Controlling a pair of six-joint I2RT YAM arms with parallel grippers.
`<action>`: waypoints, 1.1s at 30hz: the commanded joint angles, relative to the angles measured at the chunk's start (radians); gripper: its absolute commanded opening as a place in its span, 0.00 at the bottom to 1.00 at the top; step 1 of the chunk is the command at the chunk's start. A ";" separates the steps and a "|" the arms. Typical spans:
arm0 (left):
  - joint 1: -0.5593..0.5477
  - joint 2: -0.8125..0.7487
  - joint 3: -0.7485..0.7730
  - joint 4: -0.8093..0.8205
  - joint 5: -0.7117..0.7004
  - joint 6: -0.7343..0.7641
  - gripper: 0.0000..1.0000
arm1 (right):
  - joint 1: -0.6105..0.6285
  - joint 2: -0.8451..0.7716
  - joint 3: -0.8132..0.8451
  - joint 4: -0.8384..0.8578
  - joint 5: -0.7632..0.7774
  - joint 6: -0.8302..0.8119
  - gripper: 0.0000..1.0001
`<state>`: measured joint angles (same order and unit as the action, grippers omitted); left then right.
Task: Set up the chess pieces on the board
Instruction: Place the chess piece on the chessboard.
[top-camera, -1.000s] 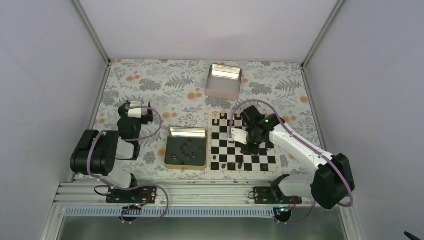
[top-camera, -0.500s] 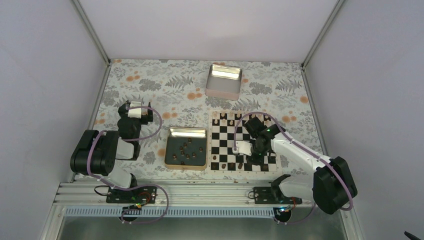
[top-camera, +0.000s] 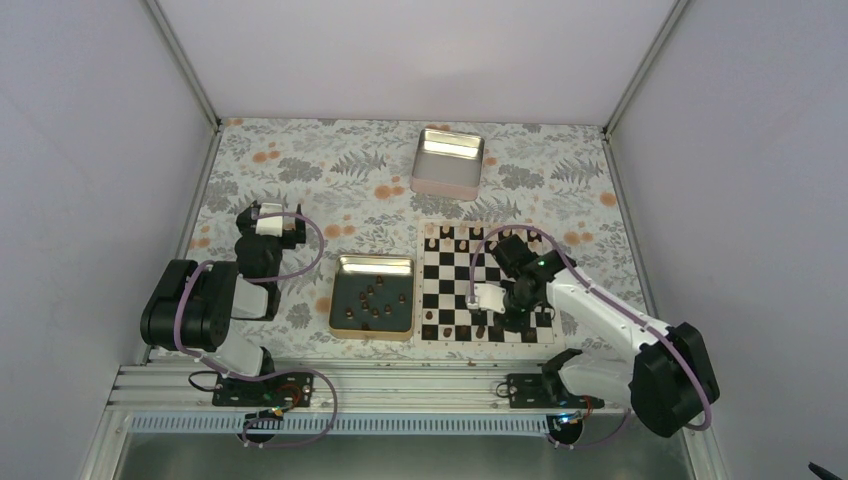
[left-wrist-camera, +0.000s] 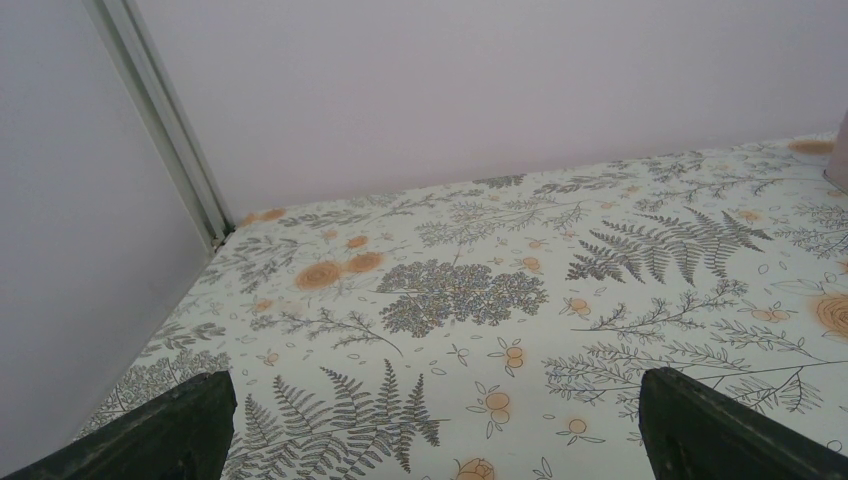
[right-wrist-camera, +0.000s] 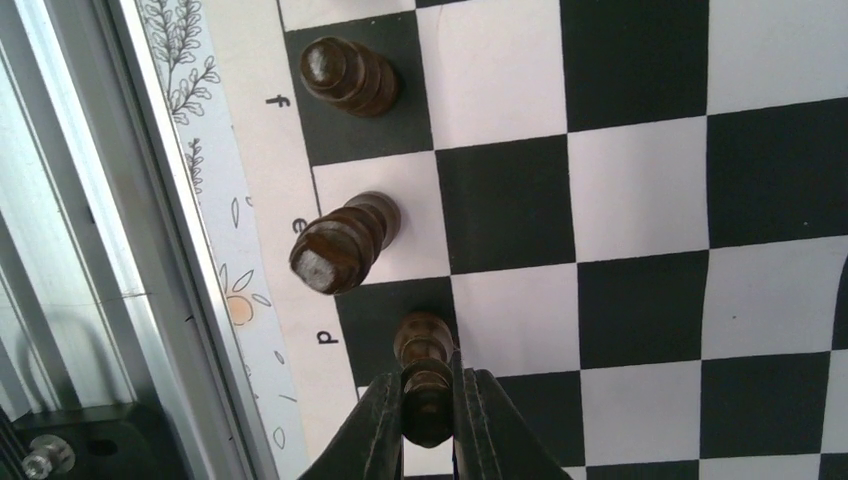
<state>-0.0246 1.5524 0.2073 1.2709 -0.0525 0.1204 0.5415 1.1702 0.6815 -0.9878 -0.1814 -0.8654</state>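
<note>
The right gripper (right-wrist-camera: 428, 408) is pinched on a dark brown chess piece (right-wrist-camera: 424, 345), its two fingers (right-wrist-camera: 385, 420) pressed against the piece's sides; the piece is held just above a black square at the near edge of the board (top-camera: 445, 270), beside the letter d printed on the rim. Just beside it, two more dark pieces stand on the same edge row: one (right-wrist-camera: 340, 245) on the white e square and one (right-wrist-camera: 348, 75) on the black f square. Other dark pieces (top-camera: 372, 300) lie in the gold-rimmed tray (top-camera: 372, 262) left of the board. The left gripper (left-wrist-camera: 430, 440) hangs with its fingers spread wide, holding nothing, above the floral tablecloth (left-wrist-camera: 460, 290), well apart from the board
</note>
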 joint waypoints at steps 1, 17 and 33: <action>-0.003 0.010 0.005 0.051 0.008 0.002 1.00 | -0.007 -0.036 0.006 -0.057 -0.021 -0.023 0.05; -0.005 0.009 0.004 0.051 0.005 0.002 1.00 | -0.006 -0.079 -0.064 -0.039 -0.063 -0.133 0.05; -0.006 0.011 0.005 0.050 0.005 0.002 1.00 | -0.006 -0.105 -0.074 0.021 -0.038 -0.145 0.06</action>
<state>-0.0246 1.5524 0.2073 1.2709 -0.0525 0.1207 0.5415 1.0813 0.6216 -0.9913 -0.2195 -0.9981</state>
